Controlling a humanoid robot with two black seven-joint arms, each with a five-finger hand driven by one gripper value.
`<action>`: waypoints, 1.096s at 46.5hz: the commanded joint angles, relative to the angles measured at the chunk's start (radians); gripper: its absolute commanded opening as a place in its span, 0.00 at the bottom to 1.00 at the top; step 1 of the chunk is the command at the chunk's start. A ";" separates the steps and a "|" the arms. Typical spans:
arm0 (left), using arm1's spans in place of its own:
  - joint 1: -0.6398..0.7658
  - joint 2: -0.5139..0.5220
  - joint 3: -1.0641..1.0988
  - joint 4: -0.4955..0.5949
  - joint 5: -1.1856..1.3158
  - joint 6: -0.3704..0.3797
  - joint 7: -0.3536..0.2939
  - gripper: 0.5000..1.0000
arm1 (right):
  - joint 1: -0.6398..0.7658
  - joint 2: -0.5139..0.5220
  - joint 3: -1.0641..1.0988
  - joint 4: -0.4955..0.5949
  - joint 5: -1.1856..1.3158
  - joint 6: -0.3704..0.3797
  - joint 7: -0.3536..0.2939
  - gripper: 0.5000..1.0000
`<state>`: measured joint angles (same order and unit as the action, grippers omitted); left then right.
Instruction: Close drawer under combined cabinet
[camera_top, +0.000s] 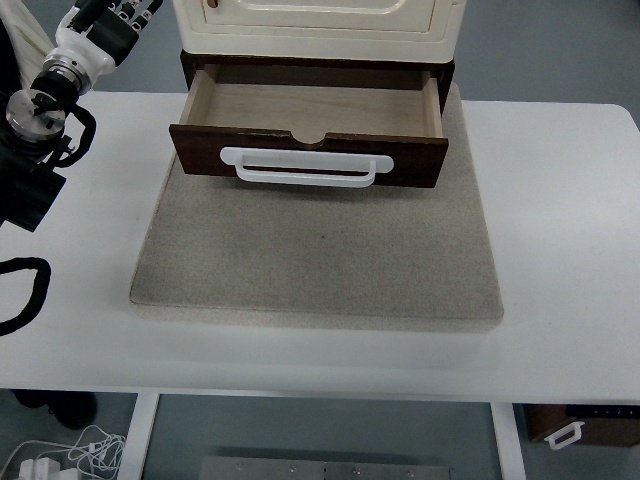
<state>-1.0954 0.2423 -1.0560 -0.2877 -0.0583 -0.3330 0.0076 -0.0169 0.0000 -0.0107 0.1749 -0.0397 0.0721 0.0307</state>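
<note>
Drawer (310, 125) pulled out under cabinet (318, 25), cabinet top cropped. Left hand (118, 15) cut off at edge; grip unreadable.

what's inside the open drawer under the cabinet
The drawer looks empty: only its bare wooden floor shows. Its back part is hidden under the cabinet, so anything there cannot be seen.

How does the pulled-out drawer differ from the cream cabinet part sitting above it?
The drawer is dark brown outside with a pale wood interior; the upper cabinet is cream. The drawer stands open and looks empty, while the upper cabinet's front looks shut. The drawer carries a wide white handle; no such handle shows on the upper cabinet. Both belong to one unit standing on the grey mat.
</note>
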 joint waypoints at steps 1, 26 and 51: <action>-0.003 -0.001 0.005 -0.008 0.000 0.000 -0.001 1.00 | 0.000 0.000 0.000 0.000 0.000 0.000 0.000 0.90; -0.095 0.015 0.016 -0.073 0.005 0.045 -0.003 0.99 | 0.000 0.000 0.000 0.000 0.000 0.000 0.000 0.90; -0.173 0.138 0.016 -0.246 0.006 0.051 -0.002 0.99 | 0.000 0.000 0.000 0.000 0.000 0.000 0.000 0.90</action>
<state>-1.2627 0.3648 -1.0402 -0.5097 -0.0533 -0.2823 0.0053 -0.0169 0.0000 -0.0107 0.1749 -0.0400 0.0718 0.0307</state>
